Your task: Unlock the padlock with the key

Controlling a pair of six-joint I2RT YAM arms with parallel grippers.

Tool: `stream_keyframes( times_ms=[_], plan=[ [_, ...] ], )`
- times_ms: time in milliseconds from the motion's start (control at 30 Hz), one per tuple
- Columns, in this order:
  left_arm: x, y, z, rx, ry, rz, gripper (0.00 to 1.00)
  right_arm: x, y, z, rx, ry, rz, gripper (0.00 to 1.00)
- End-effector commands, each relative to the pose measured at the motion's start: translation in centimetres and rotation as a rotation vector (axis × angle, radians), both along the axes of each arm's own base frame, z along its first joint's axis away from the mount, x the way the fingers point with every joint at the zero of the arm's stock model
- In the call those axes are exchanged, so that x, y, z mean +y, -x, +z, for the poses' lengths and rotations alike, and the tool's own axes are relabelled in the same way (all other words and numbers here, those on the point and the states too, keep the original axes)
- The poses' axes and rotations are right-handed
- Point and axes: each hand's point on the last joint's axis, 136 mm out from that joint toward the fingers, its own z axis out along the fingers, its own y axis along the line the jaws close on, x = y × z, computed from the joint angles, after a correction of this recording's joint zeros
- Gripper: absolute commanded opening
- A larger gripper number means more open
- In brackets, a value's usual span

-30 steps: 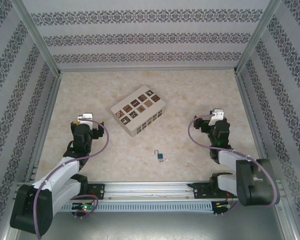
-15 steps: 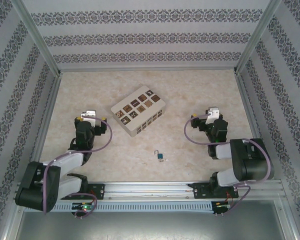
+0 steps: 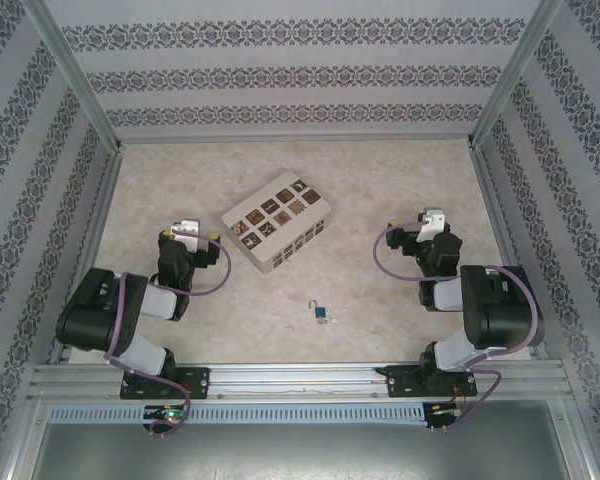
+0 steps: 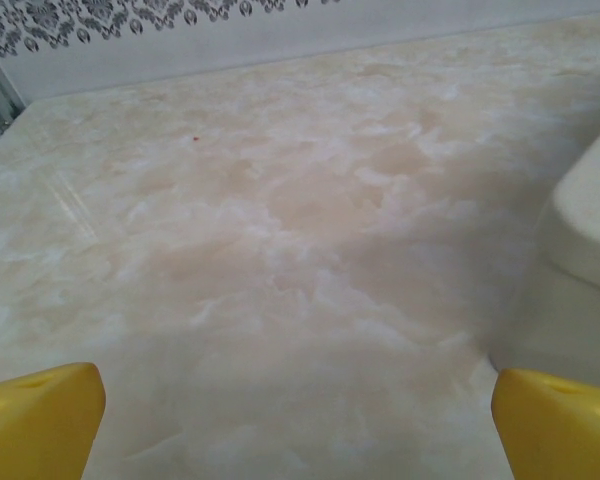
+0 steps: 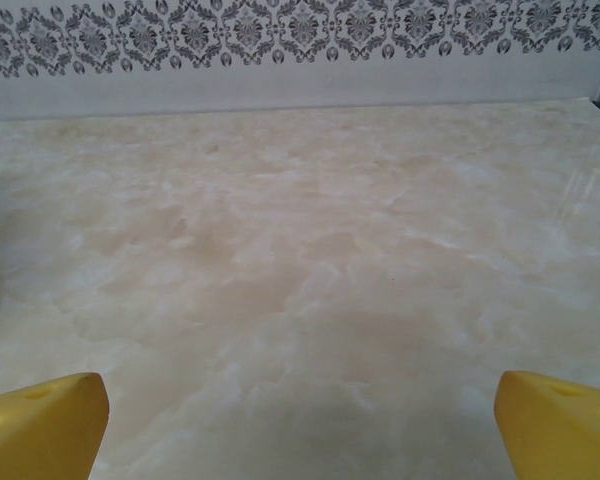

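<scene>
Blue padlock (image 3: 322, 316) lies untouched between left fingers (image 4: 40, 415) and right fingers (image 5: 42, 420).

Left end effector (image 4: 300, 432), fingers (image 4: 35, 415) wide apart, above marbled table (image 4: 280, 220); cream box (image 4: 592, 215) at right

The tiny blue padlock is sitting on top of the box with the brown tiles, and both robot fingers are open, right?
Not quite. The padlock lies on the table, nearer the arms than the box and apart from it; the top view shows this. The left gripper and right gripper do have open fingers.
</scene>
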Motion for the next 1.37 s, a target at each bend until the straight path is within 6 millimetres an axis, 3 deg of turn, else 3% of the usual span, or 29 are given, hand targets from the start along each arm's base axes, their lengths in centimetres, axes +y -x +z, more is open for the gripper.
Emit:
stream_keyframes(
  times_ms=[0, 267, 300, 1333],
  plan=[
    [0.6, -1.0, 2.6, -0.153, 0.005, 0.016, 0.99, 0.2, -0.8, 1.0, -0.025, -0.036, 0.019, 0.98],
    [2.7, -3.2, 1.1, 0.006, 0.089, 0.077, 0.99, 0.2, -1.2, -0.1, 0.046, 0.009, -0.022, 0.98],
    [2.8, -3.2, 1.1, 0.006, 0.099, 0.072, 0.99, 0.3, -2.1, 0.8, 0.032, 0.029, -0.036, 0.99],
    [2.8, -3.2, 1.1, 0.003, 0.097, 0.074, 0.99, 0.2, -2.0, 0.7, 0.039, 0.073, -0.079, 0.98]
  ],
)
